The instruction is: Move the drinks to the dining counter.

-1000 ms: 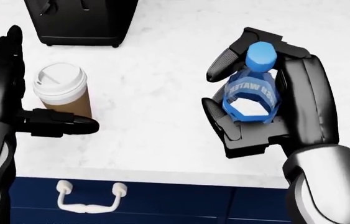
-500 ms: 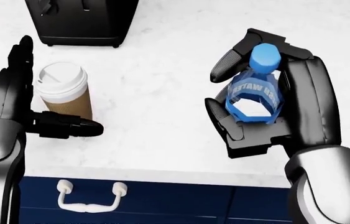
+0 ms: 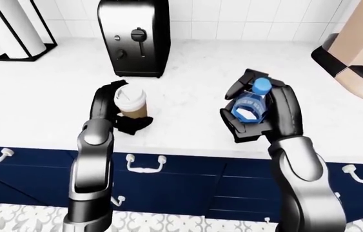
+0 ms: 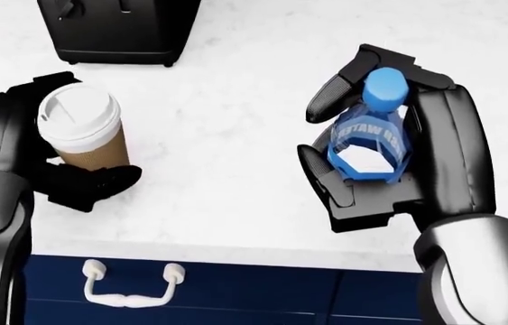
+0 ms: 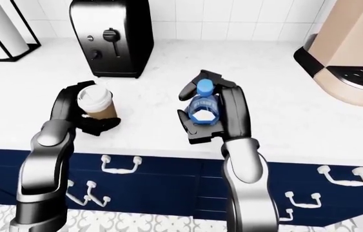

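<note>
A paper coffee cup (image 4: 80,128) with a white lid stands near the bottom edge of the white counter (image 4: 227,142), on the left of the head view. My left hand (image 4: 91,139) is wrapped round it, with fingers (image 4: 21,101) curled behind the lid and the thumb across its base. A blue water bottle (image 4: 369,135) with a blue cap lies tilted in my right hand (image 4: 325,135), which is shut on it and holds it over the counter on the right. Both drinks also show in the left-eye view, the cup (image 3: 131,102) and the bottle (image 3: 251,102).
A black toaster (image 3: 134,36) stands just above the cup. A paper towel holder (image 3: 13,29) is at the top left and a tan coffee machine (image 3: 362,48) at the top right. Navy drawers with white handles (image 4: 132,288) run below the counter edge.
My left hand has closed in from the left and wrapped round the coffee cup. The cup now sits slightly left and looks larger. The right hand and bottle have barely moved.
</note>
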Controlling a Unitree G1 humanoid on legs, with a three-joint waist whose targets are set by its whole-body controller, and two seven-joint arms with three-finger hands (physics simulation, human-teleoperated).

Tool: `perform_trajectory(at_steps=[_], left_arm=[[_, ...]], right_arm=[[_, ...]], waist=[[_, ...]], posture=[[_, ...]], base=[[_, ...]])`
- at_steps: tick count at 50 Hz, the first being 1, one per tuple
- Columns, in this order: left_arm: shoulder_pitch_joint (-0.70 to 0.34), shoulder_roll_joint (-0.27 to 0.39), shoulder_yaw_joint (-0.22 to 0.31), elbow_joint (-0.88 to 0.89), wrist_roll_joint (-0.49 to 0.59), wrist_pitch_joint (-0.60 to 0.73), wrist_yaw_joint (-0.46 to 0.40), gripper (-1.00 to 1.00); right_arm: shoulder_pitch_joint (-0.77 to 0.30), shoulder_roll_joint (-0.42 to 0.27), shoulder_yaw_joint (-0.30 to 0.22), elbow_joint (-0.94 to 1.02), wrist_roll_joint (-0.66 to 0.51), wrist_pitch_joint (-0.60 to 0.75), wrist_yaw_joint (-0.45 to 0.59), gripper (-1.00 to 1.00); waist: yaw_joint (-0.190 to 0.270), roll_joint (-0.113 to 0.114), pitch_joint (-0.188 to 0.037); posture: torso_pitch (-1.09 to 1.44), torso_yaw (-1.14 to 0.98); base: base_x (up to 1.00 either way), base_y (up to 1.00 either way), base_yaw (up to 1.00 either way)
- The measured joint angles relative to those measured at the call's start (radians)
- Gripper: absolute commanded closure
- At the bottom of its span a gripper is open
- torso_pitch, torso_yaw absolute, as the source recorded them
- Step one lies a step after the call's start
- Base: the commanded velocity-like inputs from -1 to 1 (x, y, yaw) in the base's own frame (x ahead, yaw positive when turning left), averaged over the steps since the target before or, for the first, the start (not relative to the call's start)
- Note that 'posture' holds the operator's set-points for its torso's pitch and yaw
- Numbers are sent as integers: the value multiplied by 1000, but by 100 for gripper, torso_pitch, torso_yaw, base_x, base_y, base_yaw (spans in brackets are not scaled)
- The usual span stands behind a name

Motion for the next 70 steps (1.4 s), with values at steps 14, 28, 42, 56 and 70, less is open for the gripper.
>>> perform_trajectory(at_steps=[14, 28, 42, 56, 70], left_arm=[[4, 23, 5, -314, 34, 205, -100, 100], [10, 14, -15, -442, 54, 299, -158, 100], [4, 24, 8, -475, 82, 344, -164, 100], [4, 15, -12, -476, 77, 345, -176, 100], [27, 12, 0, -479, 81, 336, -174, 100]], right_arm=[[-12, -3, -6, -36, 8, 24, 8, 100], [-7, -12, -17, -40, 4, 44, 3, 100], [-12, -1, 17, -41, 30, 67, 24, 100], [-8, -5, -12, -52, 27, 39, 7, 100], [3, 4, 15, -39, 53, 38, 14, 100]], waist=[[-1, 2, 1], [-4, -41, -13], [76, 48, -1], [29, -35, 24], [51, 4, 18]], posture=[[0, 0], [0, 0], [0, 0], [0, 0], [0, 0]], base=[[0, 0, 0], [-30, 34, 0], [-34, 13, 86], [-5, 0, 100], [0, 0, 100]])
